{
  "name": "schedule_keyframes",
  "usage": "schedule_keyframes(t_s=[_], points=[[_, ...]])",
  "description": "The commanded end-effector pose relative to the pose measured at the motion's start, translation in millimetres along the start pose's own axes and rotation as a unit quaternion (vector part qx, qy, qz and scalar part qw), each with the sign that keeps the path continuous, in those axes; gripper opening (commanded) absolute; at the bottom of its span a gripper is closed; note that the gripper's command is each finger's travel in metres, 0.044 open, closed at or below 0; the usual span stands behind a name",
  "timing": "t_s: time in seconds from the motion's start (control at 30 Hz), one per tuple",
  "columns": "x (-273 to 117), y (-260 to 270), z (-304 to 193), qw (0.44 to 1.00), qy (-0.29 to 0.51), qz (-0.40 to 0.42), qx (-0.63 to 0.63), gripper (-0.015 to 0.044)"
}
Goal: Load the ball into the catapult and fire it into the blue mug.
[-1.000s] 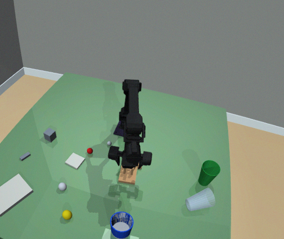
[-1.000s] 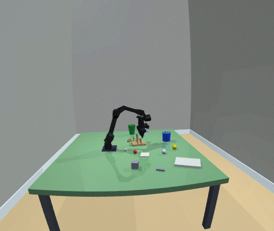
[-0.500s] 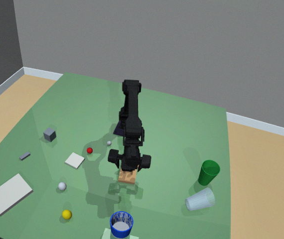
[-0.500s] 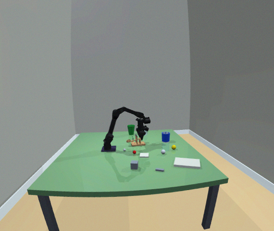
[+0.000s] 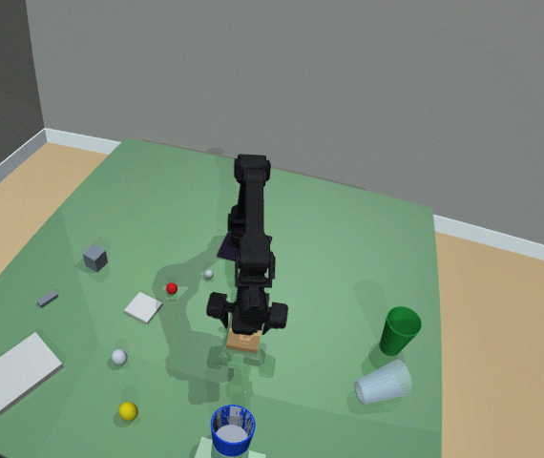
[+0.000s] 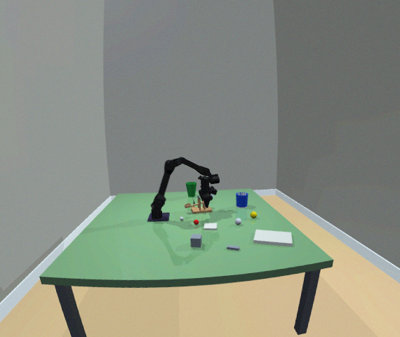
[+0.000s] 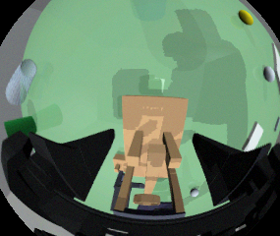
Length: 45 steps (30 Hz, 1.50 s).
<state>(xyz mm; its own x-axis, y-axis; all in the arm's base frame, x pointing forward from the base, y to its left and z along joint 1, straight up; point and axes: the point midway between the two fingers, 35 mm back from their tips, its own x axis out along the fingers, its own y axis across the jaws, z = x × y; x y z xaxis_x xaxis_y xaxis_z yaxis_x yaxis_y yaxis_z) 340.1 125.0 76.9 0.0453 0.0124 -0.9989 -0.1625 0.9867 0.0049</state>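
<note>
The wooden catapult (image 5: pixel 243 341) (image 6: pixel 201 210) (image 7: pixel 154 118) stands on the table; no ball shows in its spoon cup (image 7: pixel 146 199). My gripper (image 5: pixel 246 327) (image 6: pixel 207 206) (image 7: pixel 154 136) is open and empty, pointing down over the catapult, one finger on each side of it in the wrist view. The blue mug (image 5: pixel 233 447) (image 6: pixel 241 199) stands upright beyond the catapult's front end. A small white ball (image 5: pixel 208 274) (image 6: pixel 181 218) (image 7: pixel 194 193) and a red ball (image 5: pixel 172 288) (image 6: pixel 196 222) lie near the arm's base. A larger white ball (image 5: pixel 118 357) and a yellow ball (image 5: pixel 128 410) lie farther out.
A green cup (image 5: pixel 398 332) (image 6: pixel 191 189) stands beside a clear cup (image 5: pixel 383 383) (image 7: pixel 21 82) lying on its side. Across the table are a small white slab (image 5: pixel 143 307), a large white slab (image 5: pixel 18 370) (image 6: pixel 272 236), a grey cube (image 5: pixel 94 258) and a grey bar (image 5: pixel 47 299).
</note>
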Motion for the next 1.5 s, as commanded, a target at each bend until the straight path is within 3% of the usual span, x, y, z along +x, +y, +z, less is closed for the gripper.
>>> schedule_keyframes(t_s=[0.0, 0.1, 0.5, 0.67, 0.8, 1.0, 1.47], points=[[7.7, 0.2, -2.5, 1.0, 0.005, 0.001, -0.002, 0.044], [7.7, 0.2, -2.5, 1.0, 0.005, 0.001, -0.002, 0.044], [4.1, -0.1, -0.7, 1.0, 0.002, 0.0, 0.0, 0.0125], [4.1, -0.1, -0.7, 1.0, 0.002, 0.0, 0.0, 0.0092], [-27.1, 0.1, 0.6, 1.0, 0.002, 0.0, 0.0, 0.0], [-45.5, -0.1, -0.3, 1.0, 0.002, 0.0, 0.0, 0.0], [-25.5, 1.1, 0.4, 1.0, 0.004, 0.001, -0.001, 0.0]])
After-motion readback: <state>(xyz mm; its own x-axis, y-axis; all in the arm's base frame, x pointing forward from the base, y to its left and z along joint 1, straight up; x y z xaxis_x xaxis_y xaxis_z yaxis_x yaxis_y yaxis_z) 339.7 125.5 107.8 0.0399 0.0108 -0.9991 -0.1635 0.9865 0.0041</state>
